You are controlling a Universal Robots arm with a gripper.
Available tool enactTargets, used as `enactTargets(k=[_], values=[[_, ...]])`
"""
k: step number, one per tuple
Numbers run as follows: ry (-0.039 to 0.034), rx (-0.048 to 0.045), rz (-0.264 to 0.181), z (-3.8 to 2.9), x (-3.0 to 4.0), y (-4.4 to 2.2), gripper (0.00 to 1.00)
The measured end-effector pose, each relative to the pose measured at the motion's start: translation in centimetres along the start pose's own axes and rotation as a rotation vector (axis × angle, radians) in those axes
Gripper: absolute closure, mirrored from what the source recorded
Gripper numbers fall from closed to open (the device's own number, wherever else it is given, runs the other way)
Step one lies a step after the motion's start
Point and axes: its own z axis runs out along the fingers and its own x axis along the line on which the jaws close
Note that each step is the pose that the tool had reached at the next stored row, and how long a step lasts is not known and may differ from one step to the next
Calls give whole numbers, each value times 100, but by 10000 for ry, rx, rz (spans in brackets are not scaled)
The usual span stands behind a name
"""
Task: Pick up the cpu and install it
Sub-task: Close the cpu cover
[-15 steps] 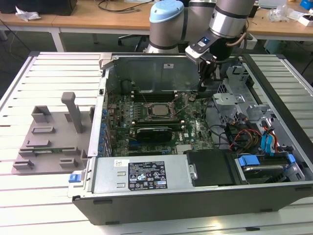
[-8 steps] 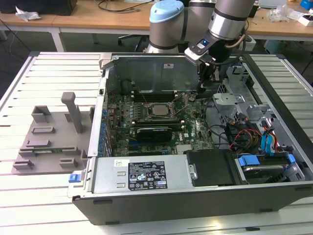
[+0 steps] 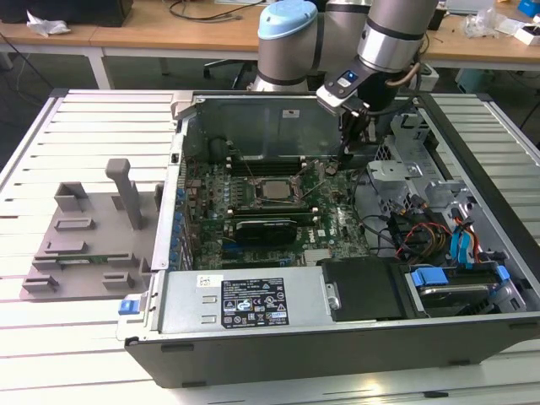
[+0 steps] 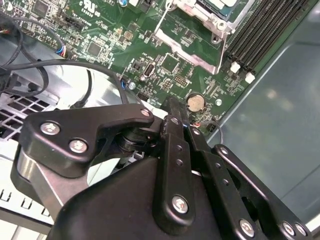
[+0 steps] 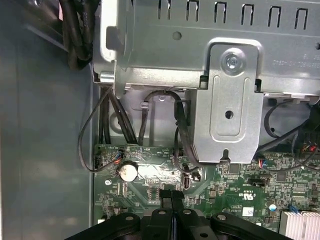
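Pincer (image 3: 344,157) was inside the open case (image 3: 253,110), fingers (image 5: 165,201) closed together with nothing visible between them, tips just above the green board beside the coin cell (image 5: 128,171). The cpu (image 3: 272,191) lay silver-top-up in the board's socket, not in the pincer; in the exterior view the pincer hung at about 2 o'clock from it, near but apart. Grey tray (image 3: 84,245) sat on the bench (image 3: 84,126) at 9 o'clock of the case. I couldn't tell whether the socket clamp was shut. Judged: the chip looked placed, so the work was around the socket. Moves should have been slow and vertical, with tips kept off the coin cell and the black cables (image 5: 177,130), and no sideways drag across board parts.
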Motion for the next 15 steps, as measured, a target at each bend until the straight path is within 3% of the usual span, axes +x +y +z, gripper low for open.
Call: enactTargets(k=[2, 7, 12, 15], values=[[2, -1, -1, 19, 2, -22, 89], [1, -1, -1, 172, 8, -87, 89], [0, 0, -1, 224, 6, -169, 89], [0, 0, -1, 237, 8, -262, 89]])
